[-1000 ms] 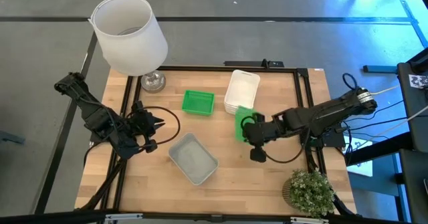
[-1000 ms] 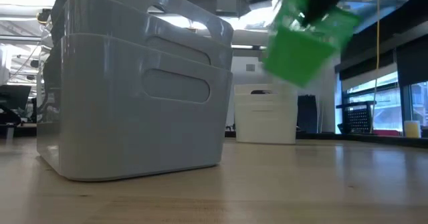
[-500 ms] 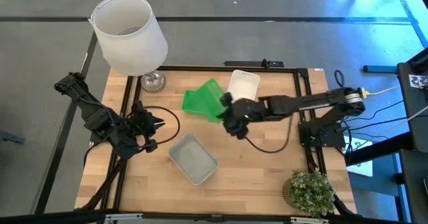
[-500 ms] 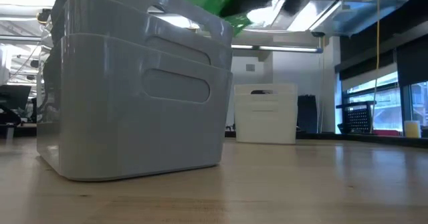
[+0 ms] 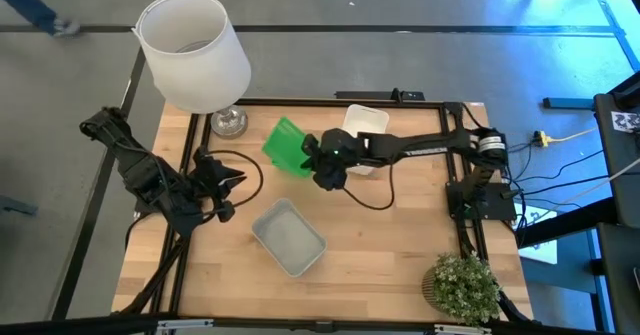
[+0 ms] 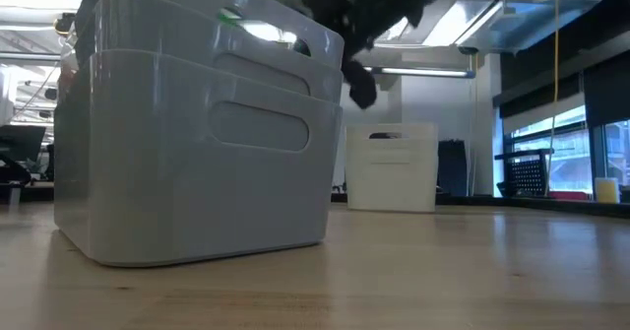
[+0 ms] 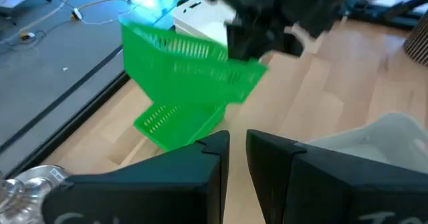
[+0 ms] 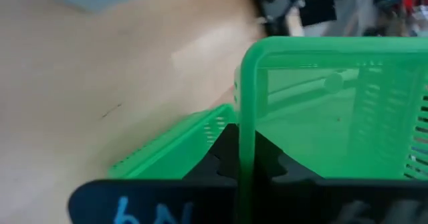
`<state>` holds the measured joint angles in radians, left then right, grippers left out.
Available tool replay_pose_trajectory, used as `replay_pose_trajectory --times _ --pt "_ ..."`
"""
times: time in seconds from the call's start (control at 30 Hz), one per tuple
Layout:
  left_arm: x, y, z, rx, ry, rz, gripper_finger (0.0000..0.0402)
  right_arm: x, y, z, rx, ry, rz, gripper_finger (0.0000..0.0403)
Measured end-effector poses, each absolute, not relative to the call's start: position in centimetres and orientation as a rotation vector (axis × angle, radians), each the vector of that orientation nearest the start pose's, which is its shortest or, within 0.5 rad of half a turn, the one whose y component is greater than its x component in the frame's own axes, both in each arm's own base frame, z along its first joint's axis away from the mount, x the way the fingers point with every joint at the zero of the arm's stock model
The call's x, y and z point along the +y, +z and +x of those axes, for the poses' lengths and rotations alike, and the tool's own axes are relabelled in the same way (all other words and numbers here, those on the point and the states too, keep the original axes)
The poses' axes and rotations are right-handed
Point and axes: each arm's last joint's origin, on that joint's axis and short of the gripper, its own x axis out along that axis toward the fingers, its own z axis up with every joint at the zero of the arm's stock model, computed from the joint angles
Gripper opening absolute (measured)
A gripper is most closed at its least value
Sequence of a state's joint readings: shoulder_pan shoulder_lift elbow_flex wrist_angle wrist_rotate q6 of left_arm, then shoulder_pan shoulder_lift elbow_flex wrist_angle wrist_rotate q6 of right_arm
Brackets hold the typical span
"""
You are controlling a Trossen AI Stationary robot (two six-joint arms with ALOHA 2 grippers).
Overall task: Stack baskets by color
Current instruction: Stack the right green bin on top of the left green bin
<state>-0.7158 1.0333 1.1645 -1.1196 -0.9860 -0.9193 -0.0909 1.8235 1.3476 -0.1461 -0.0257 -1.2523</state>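
Note:
My right gripper [image 5: 318,157] is shut on a bright green basket [image 7: 194,67], holding it tilted over a second green basket [image 7: 170,124] that lies flat on the table's far middle. Whether the two touch, I cannot tell. Two white baskets [image 5: 362,130] stand nested just to the right of them. Grey translucent baskets [image 5: 288,237] stand nested near the table's middle front. My left gripper [image 7: 237,147] waits at the left, its fingers nearly together, with nothing between them. My right gripper pinches the rim of one wall of the green basket [image 8: 246,103], one finger [image 8: 224,150] on each face of that wall. It comes from the table's right, slanting down. The basket is lifted and tipped, its open side turned partly sideways.
A large white lampshade [image 5: 192,50] stands at the far left corner beside a small metal piece [image 5: 228,123]. A potted plant [image 5: 462,285] sits at the near right corner. Bare wood lies between the grey baskets and the plant.
My right gripper has carried the green basket from the table's right middle toward the left and far side, sinking a little, until it hangs over the other green basket. The wrist has rolled, so the basket has turned from edge-on to tilted.

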Motion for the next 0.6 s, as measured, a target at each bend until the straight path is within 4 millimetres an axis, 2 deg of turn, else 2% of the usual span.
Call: replay_pose_trajectory --times 0.33,0.5,0.6 --pt "-8.5 35.8 13.5 0.431 0.496 -0.195 0.0043 -5.3 20.1 42.0 0.613 0.481 -1.292 0.0000" --pt "-8.5 35.8 13.5 0.428 0.495 -0.202 0.0043 -6.0 18.7 42.2 0.643 0.515 -1.362 0.0000" --pt "-8.5 35.8 13.5 0.427 0.495 -0.203 0.0043 -6.4 18.5 42.2 0.656 0.512 -1.393 0.0000"
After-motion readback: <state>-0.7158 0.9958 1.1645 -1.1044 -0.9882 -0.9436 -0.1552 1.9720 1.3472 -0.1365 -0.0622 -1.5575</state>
